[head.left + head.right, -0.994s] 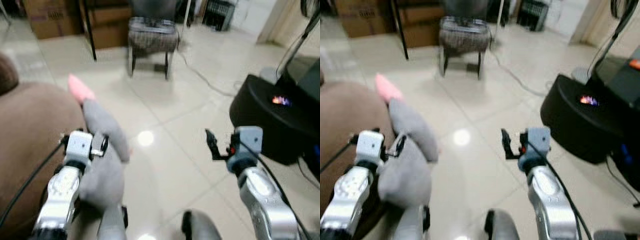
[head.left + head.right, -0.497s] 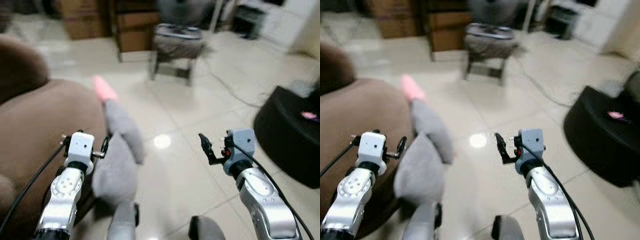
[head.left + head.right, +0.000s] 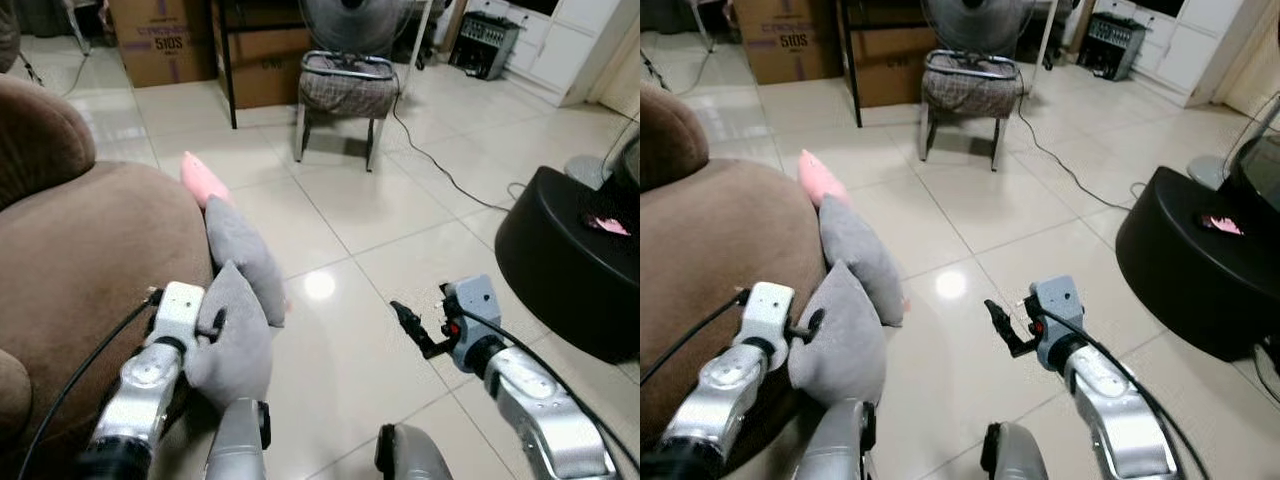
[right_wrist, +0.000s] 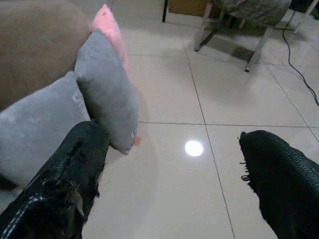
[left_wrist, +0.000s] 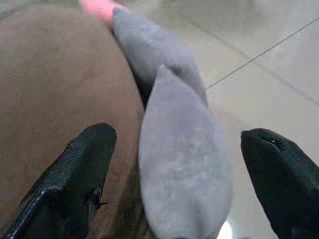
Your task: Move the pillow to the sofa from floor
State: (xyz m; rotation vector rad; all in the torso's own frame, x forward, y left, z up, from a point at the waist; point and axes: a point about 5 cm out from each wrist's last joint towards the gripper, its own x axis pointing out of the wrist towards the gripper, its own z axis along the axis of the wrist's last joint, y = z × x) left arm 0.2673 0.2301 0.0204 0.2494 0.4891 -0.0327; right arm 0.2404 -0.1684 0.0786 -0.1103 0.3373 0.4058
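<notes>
Left eye view: left pincer (image 3: 212, 322) lower, wide around grey pillow (image 3: 235, 340) beside sofa (image 3: 80, 260).

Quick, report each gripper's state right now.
Left gripper: open, fingers straddling the near grey pillow by the sofa, not clamped.
Right gripper: open, holding nothing, above the floor.

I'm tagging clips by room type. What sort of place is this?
Most likely a home living room: a brown sofa with cushions leaning against it, a tiled floor, plus a padded stool and cardboard boxes at the back.
</notes>
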